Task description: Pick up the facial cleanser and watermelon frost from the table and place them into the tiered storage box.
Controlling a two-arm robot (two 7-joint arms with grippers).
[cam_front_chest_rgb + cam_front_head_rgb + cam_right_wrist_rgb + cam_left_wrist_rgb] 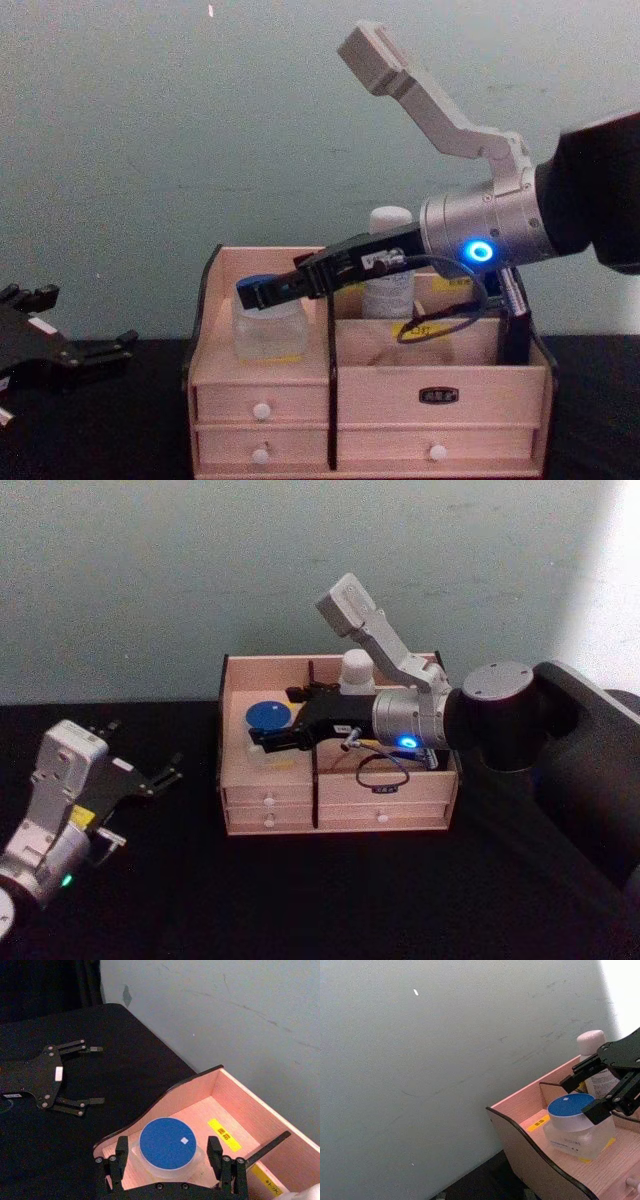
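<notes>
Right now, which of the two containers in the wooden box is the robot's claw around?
The blue-lidded jar, sitting between the right tool's open fingers; the white-capped bottle stands apart behind.

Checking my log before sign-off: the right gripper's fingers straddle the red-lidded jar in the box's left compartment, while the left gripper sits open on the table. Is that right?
Not quite: the jar's lid is blue, as the right wrist view shows. The rest holds: the right gripper's fingers straddle it in the tiered storage box's left compartment, and the left gripper sits open over the table.
</notes>
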